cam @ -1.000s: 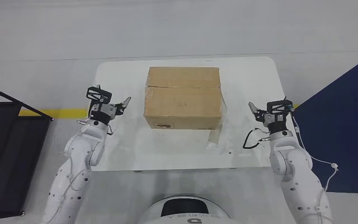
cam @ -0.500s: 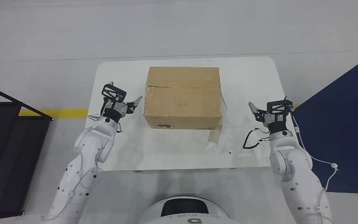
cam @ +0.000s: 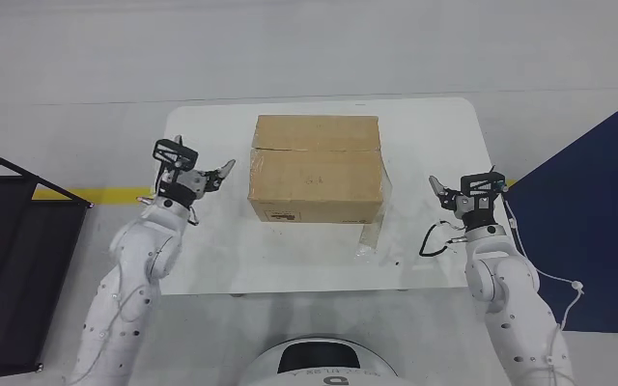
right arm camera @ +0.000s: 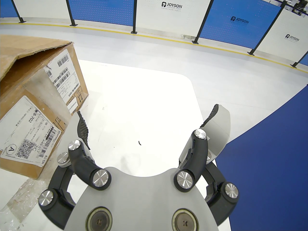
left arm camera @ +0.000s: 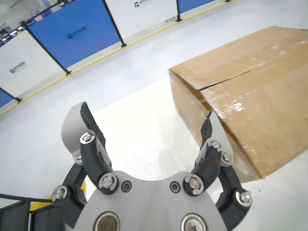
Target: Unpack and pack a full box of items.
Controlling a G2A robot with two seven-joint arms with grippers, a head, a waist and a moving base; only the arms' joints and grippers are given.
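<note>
We note the left gripper has drawn back from the box toward the table's left edge, fingers apart. Box sits mid-table. Right gripper unmoved at the table's right edge, fingers apart.

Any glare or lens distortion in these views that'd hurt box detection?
Left wrist view: tape on the box throws bright glints. Right wrist view: yellow floor line bows, wide-angle warp; table washes out near white. Top view: flat, even light, straight edges, no hot spots on the box.
</note>
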